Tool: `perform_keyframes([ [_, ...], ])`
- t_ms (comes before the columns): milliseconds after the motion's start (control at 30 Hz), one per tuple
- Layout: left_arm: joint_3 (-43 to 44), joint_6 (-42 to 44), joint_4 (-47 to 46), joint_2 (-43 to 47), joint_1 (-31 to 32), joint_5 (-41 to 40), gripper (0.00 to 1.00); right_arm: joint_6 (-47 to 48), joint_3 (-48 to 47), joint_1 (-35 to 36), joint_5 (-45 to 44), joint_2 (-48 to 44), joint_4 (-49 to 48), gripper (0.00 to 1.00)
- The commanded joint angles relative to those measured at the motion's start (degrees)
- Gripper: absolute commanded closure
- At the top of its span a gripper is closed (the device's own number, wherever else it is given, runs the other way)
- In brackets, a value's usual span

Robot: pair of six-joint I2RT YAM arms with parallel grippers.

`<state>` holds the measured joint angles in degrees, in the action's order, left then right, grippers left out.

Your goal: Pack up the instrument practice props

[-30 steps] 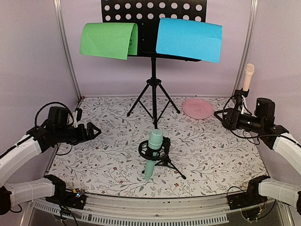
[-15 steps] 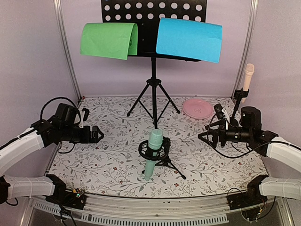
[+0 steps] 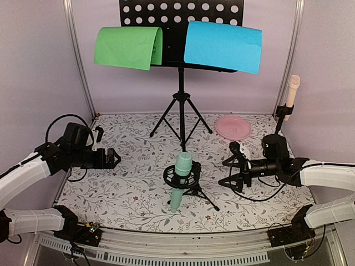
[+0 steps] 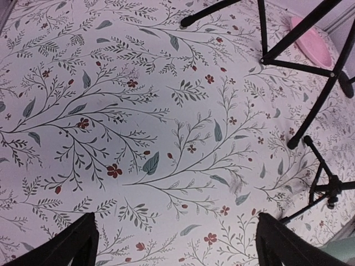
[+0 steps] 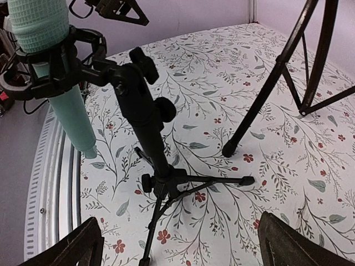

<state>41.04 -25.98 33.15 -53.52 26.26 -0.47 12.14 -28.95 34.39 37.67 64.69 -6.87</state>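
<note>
Lilac walls close in a table covered in a floral print. From above, the black perforated music rack stands on its tripod legs at the far edge. A green sheet and a blue sheet are draped loosely over it. The mint microphone leans in its mic support near the middle of the near edge. The pink microphone stands upright in a second support at the far right corner. The left end effector hovers by the left edge, jaws spread and holding nothing. The right end effector is just right of the mint microphone's support, also spread wide and holding nothing. No box or case is visible. The only dish is the pink plate, which has nothing on it.

The left wrist view shows the left end effector spread over bare floral print. The tripod legs and the plate lie well ahead of it.

The right wrist view shows the right end effector facing the mic support head-on. The mint microphone slants down to the right, and a rack leg stands close on the right.

The small support looks light and top-heavy, so a sideways nudge from a finger could tip it and drop the microphone. A wide swing could also catch the rack leg, and that jolt could slide the loose sheets off.
</note>
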Motion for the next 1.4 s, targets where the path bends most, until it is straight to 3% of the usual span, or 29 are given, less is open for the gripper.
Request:
perform_keyframes([
  [0, 0.6, -0.4, 0.2, 0.8, 0.7, -1.3, 0.01, 1.1, -1.3, 4.9, -2.4, 5.4, -11.5, 0.01],
  [67, 0.4, -0.5, 0.2, 2.1, 0.7, -1.9, 0.01, -0.4, -2.0, 6.4, -2.5, 8.8, -15.3, 0.0],
  [367, 0.0, -0.8, -0.2, 3.4, 1.0, -2.9, 0.01, 0.6, -8.3, 12.2, -6.3, 18.6, -19.3, 0.22],
  [567, 0.1, -0.7, -0.3, 3.3, 1.0, -3.1, 0.01, -1.8, -8.7, 13.7, -6.7, 20.7, -23.7, 0.57],
  [900, 0.3, -0.5, -0.2, 2.9, 0.9, -3.2, 0.01, -7.5, -7.4, 14.9, -13.4, 19.6, -27.8, 0.88],
  [1167, 0.4, -0.3, -0.3, 2.7, 1.0, -3.2, 0.01, -23.2, -4.7, 15.1, -31.9, 16.7, -29.8, 0.95],
  [1367, 0.3, -0.3, -0.2, 2.9, 1.0, -3.4, 0.01, -25.1, -3.5, 19.0, -45.1, 14.7, -28.4, 0.95],
])
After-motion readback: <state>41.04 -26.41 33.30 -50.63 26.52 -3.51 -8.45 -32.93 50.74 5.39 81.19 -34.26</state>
